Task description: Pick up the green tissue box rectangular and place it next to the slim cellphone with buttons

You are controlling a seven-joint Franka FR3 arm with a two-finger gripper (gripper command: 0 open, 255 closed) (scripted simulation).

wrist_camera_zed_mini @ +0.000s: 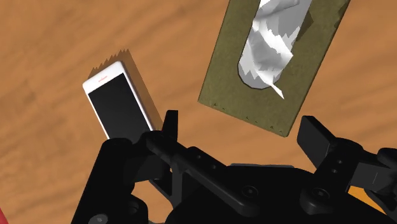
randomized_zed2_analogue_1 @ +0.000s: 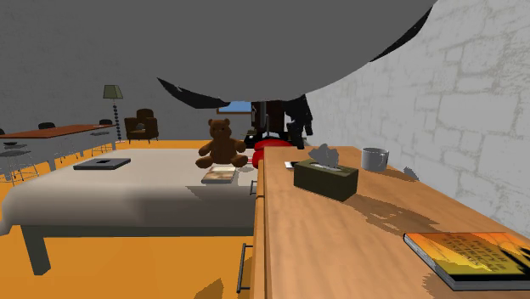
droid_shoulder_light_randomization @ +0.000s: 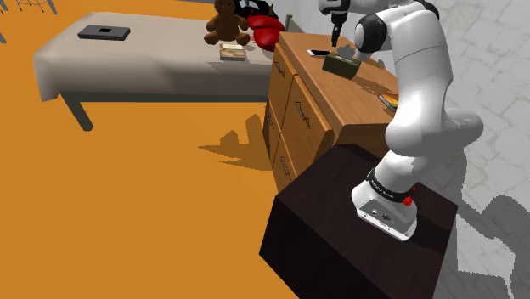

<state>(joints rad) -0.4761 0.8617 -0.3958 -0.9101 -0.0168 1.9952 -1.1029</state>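
The olive-green tissue box [wrist_camera_zed_mini: 273, 63] with a white tissue sticking out lies flat on the wooden dresser top [wrist_camera_zed_mini: 57, 57]. Beside it, a short gap away, lies the slim white cellphone [wrist_camera_zed_mini: 118, 105] with a dark screen. My gripper [wrist_camera_zed_mini: 243, 132] hangs just above the box's near end, open, and its fingers [wrist_camera_zed_mini: 169, 125] stand wide apart and hold nothing. From the shoulder view the gripper [droid_shoulder_light_randomization: 336, 41] is over the box [droid_shoulder_light_randomization: 341, 65], with the phone [droid_shoulder_light_randomization: 318, 53] just behind it. The second exterior view has the box [randomized_zed2_analogue_1: 325, 177] in front of the phone [randomized_zed2_analogue_1: 292, 165].
A grey mug [randomized_zed2_analogue_1: 374, 159] and a book [randomized_zed2_analogue_1: 476, 257] also sit on the dresser [droid_shoulder_light_randomization: 340, 110]. The bed [droid_shoulder_light_randomization: 144, 59] beside it carries a teddy bear [droid_shoulder_light_randomization: 226, 24], a small book [droid_shoulder_light_randomization: 233, 53], a dark flat device [droid_shoulder_light_randomization: 104, 32] and red cushions [droid_shoulder_light_randomization: 267, 32]. A stone wall [randomized_zed2_analogue_1: 442, 93] runs behind the dresser.
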